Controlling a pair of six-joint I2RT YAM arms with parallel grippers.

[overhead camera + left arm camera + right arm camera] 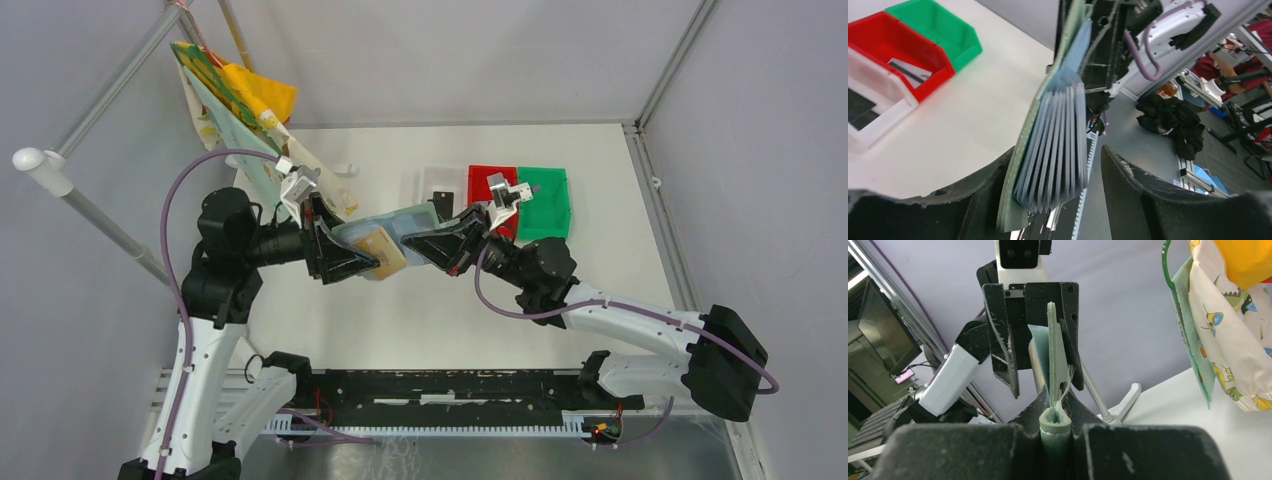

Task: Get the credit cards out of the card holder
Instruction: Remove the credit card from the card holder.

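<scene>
— Where is the card holder?

— Up off the tabletop (450, 310), spanning the gap between my two tools. My right tool (1053, 422) is clenched on one short edge of the card holder (400, 225). That grey-green edge is pinched flat between the fingers, right under that wrist's camera.

— And your left tool?

— Released. My left tool (362, 252) faces the right one, fingers spread, one on each side of the holder's other end. The fanned pale-blue pockets sit in the gap. The outer flap lies against one finger, and there is clear space between the pockets and the other finger.

— Any card there?

— The tan-gold card (382, 250) shows at that end of the holder, between my left tool's fingers as seen from above. I cannot tell whether a finger touches it.

— And the other cards?

— Beyond my right tool, well apart from the holder. The black card (858, 107) lies in the white bin (883, 125). The silvery card (908, 71) with its dark stripe lies in the red bin (943, 70) just beside it. The green bin (933, 25) stands against the red one's other side.

— Anything else?

— A printed cloth bag (240, 100) hangs behind my left tool.
</scene>
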